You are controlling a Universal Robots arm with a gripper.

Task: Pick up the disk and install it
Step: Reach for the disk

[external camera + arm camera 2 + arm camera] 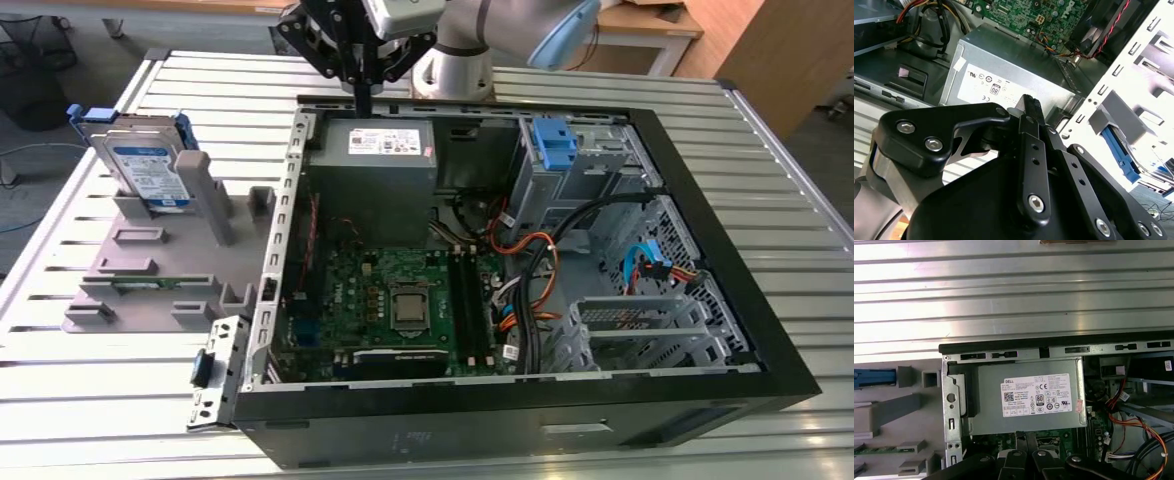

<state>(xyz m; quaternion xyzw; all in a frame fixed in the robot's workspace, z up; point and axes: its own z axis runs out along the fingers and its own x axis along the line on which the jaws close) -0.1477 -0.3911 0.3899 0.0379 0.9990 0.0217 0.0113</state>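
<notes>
The disk [140, 165], silver metal with a white-and-blue label and blue rails, stands on end in a grey holder [147, 270] at the exterior view's upper left. Its long axis is near upright, with the label facing lower left. The gripper [360, 108], fingers closed and empty, hangs well apart at top centre.

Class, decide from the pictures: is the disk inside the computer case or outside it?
Outside. The disk stands on edge in the grey holder, at the exterior view's left of the open case.
</notes>
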